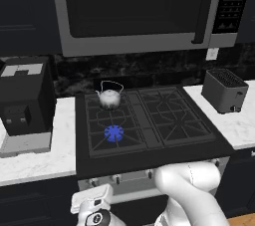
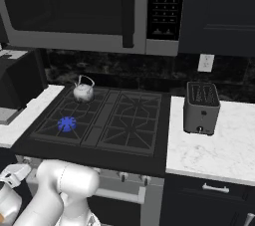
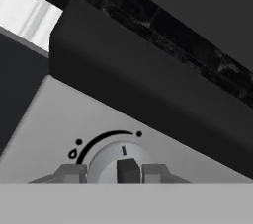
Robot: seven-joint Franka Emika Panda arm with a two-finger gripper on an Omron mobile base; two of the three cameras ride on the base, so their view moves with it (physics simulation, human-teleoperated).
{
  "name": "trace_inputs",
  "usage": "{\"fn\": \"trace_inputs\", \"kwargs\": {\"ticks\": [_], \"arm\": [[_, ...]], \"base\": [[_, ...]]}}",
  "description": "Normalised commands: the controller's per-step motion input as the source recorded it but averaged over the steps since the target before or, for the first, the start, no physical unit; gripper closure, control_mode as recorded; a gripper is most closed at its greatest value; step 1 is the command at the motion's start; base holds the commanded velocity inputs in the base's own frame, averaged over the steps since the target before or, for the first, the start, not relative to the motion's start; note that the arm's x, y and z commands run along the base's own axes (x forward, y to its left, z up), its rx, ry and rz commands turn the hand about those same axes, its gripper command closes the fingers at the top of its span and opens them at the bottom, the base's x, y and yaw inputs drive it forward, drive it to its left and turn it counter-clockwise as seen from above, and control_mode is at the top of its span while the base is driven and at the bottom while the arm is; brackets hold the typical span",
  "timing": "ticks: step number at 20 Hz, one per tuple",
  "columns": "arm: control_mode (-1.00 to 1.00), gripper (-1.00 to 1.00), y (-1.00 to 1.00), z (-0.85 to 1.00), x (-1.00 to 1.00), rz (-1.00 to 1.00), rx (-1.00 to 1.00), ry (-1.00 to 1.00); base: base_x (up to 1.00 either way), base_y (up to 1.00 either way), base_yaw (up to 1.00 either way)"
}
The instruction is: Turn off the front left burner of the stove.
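The gripper (image 3: 111, 172) is sitting right at one silver knob (image 3: 118, 161) on the stove's front panel (image 3: 59, 129), its two fingertips (image 3: 69, 172) flanking the knob's dark ridge, though whether they are pressing it I cannot tell. Up and beyond, the stove (image 1: 149, 120) is showing two grates, and the front left burner (image 1: 114, 133) is burning with one blue flame, a kettle (image 1: 110, 95) standing on the burner behind it.

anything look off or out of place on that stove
One oddity: the front left burner shows a blue flame with nothing on it, while the kettle sits on the unlit burner behind. Nothing looks spilled, tilted or damaged. The pincer is at a silver knob on the stove's front panel.
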Motion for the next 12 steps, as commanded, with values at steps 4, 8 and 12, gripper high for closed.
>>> {"fn": "trace_inputs", "kwargs": {"ticks": [4, 8, 12], "arm": [[-1.0, 1.0, -0.26, 0.12, 0.0, -0.15, 0.47, 0.0], [-1.0, 1.0, -0.29, 0.11, 0.0, -0.18, 0.52, 0.0], [-1.0, 1.0, -0.24, 0.08, 0.0, -0.16, 0.48, 0.0]], "base": [[0.0, 0.0, 0.0], [0.0, 0.0, 0.0], [0.0, 0.0, 0.0]]}}
